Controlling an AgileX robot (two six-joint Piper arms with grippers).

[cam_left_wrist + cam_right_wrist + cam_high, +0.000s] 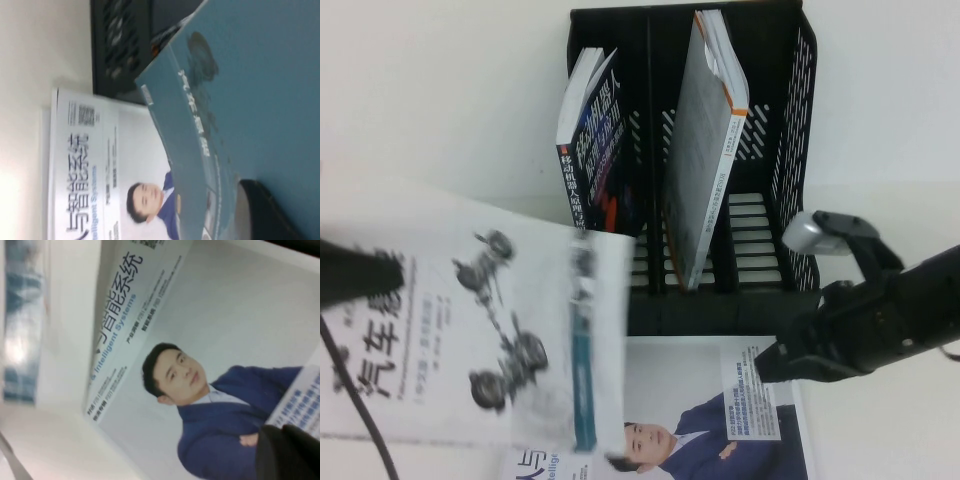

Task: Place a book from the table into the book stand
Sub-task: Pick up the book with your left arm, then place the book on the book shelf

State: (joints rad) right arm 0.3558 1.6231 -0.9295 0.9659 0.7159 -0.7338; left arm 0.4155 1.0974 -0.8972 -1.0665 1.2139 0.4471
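The book point(450, 320), white-grey with a black title and a car-parts drawing, is held tilted above the table point(420, 90) at the left, blurred. My left gripper point(360, 272) is shut on its left edge. The left wrist view shows its teal back cover point(250, 90) with one finger point(265, 210) pressed on it. The black book stand point(790, 150) stands behind, to the book's right, and also shows in the left wrist view point(120, 45). My right gripper point(765, 365) is shut, low over the white-and-blue book, in front of the stand.
The white-and-blue book with a man in a suit point(700, 420) lies flat in front of the stand, partly under the lifted book. A dark blue book point(590, 140) leans in the stand's left slot. A grey book with an orange band point(705, 150) stands in the middle.
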